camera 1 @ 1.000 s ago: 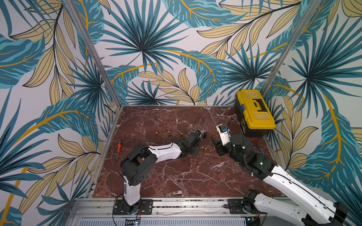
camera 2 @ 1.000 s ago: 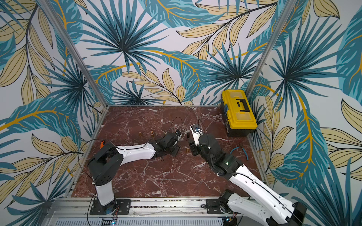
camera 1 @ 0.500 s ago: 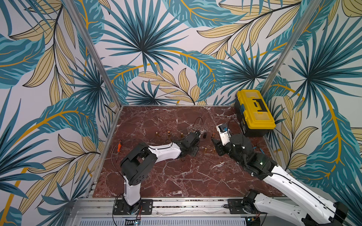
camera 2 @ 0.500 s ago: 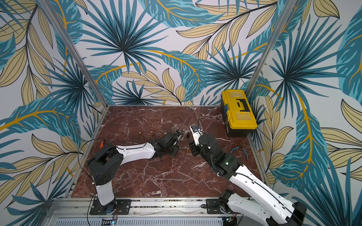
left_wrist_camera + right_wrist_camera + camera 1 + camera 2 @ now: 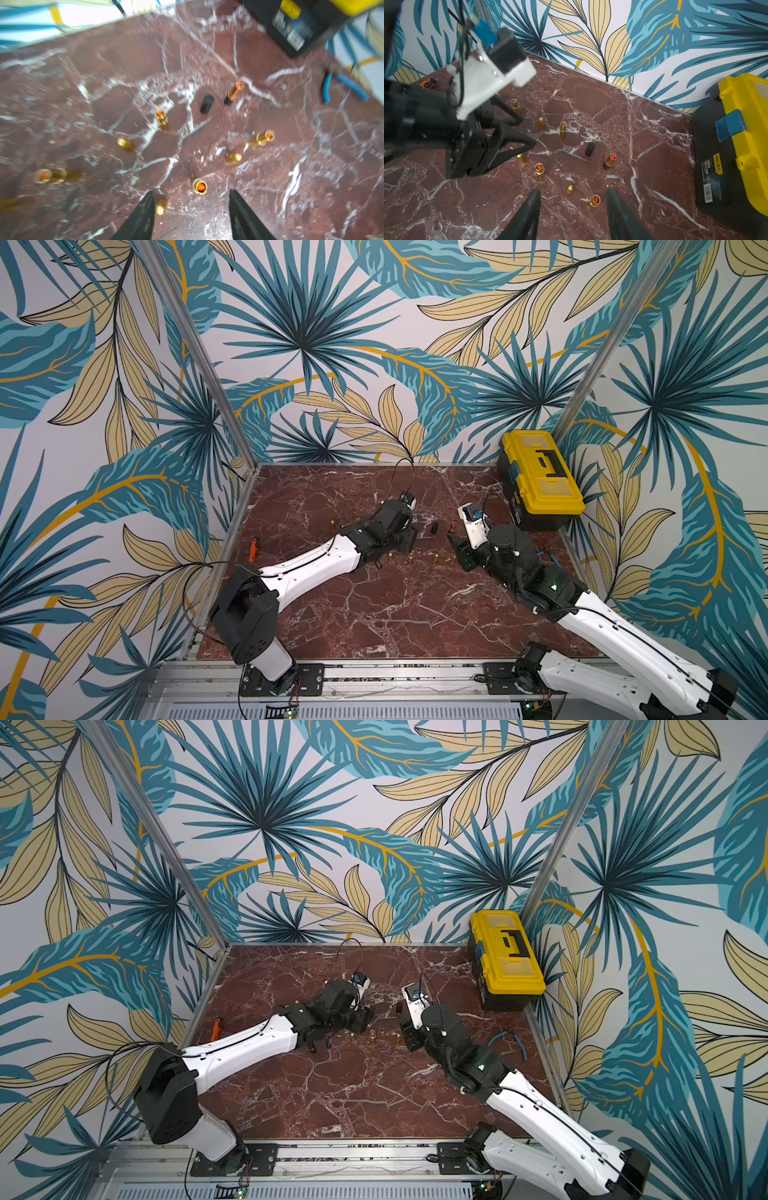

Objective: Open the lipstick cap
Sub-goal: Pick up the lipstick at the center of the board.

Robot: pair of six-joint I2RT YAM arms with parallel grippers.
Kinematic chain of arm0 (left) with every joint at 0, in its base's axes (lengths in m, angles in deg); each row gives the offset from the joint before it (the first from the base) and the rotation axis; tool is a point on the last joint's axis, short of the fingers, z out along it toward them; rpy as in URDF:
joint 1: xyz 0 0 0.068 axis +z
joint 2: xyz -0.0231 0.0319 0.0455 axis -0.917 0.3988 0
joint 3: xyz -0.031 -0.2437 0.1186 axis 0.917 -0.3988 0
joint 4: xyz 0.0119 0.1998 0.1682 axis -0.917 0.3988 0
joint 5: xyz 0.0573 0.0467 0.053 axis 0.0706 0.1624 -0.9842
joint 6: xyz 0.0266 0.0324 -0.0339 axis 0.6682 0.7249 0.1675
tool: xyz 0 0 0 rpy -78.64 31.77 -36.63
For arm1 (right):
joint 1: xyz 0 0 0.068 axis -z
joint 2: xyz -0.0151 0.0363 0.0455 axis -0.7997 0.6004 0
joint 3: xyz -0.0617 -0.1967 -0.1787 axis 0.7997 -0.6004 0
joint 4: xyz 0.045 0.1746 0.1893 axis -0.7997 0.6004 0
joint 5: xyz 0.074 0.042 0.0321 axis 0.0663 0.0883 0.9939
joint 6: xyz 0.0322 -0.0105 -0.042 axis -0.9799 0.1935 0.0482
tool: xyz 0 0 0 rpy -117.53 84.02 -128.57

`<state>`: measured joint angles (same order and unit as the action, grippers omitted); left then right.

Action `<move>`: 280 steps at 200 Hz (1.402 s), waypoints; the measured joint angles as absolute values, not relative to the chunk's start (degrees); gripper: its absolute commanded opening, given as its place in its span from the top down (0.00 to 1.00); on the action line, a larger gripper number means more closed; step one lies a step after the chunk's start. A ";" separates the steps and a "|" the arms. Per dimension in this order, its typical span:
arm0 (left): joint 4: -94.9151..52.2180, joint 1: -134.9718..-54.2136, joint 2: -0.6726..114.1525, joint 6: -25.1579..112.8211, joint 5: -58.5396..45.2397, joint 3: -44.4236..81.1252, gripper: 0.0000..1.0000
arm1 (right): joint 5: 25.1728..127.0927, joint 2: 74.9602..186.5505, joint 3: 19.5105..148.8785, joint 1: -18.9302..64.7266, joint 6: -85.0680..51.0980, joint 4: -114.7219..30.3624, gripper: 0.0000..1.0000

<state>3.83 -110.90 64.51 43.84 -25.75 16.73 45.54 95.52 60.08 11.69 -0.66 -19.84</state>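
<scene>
Table (image 5: 374,614) marble, yellow toolbox (image 5: 540,477) in far corner. Left gripper (image 5: 191,216) just sprung apart, now empty, cap let go. Right gripper (image 5: 573,214) half-spread, holding nothing. Lipstick (image 5: 233,93) bared mid-table, seemingly upright, with black cap (image 5: 206,104) just beside it, not touching. Task looks done.

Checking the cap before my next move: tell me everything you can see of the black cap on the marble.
The black cap is a short, plain matte-black cylinder that looks like plastic. Its visible end is closed, and it seems to stand on end on the marble table. It sits loose beside the copper lipstick with the black base but clear of it. Nothing but the table touches it.
</scene>
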 measured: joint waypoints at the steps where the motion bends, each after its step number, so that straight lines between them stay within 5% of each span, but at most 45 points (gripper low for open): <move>1: 4.37 -110.81 64.40 43.73 -25.77 17.14 0.41 | 45.57 95.54 60.08 11.69 -0.66 -19.93 0.47; 88: 34.45 -101.45 60.09 36.82 -22.08 24.66 0.42 | 51.21 106.29 60.61 11.69 -0.70 -28.48 0.47; 280: 40.46 -95.25 66.87 36.17 -20.16 16.95 0.48 | 54.75 112.48 63.76 11.69 -0.68 -33.35 0.48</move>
<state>40.46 -95.25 66.87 36.17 -20.16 16.95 54.75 112.48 63.76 11.69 -0.68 -33.35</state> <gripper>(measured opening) 0.528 0.525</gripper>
